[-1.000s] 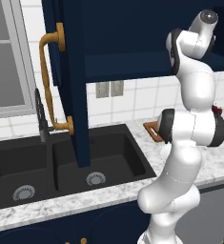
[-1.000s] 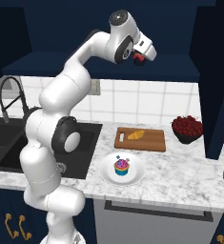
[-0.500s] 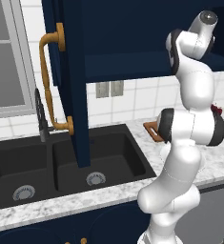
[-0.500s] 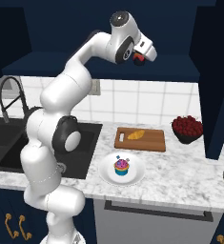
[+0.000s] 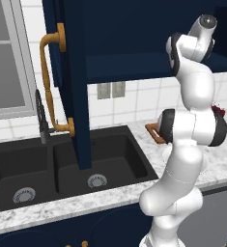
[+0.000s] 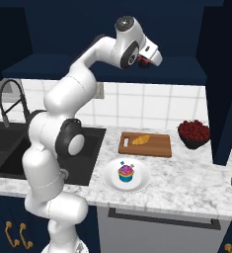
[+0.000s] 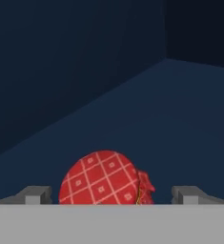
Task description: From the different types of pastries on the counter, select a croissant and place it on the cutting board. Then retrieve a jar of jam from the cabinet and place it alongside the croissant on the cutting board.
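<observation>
Looking into the dark navy wall cabinet, we see one squat red jar of jam with a white-checked cloth top on its shelf, sitting between the wide-open fingers of the white arm's gripper, which grips nothing. Below the cabinet, one golden-orange croissant lies on the brown wooden cutting board. Near that board, one pink-frosted cupcake sits on a round white plate and a dark bowl holds red berries; we read no writing.

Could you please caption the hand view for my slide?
Open end effector straddling the red checked jam jar on the navy cabinet shelf.
</observation>
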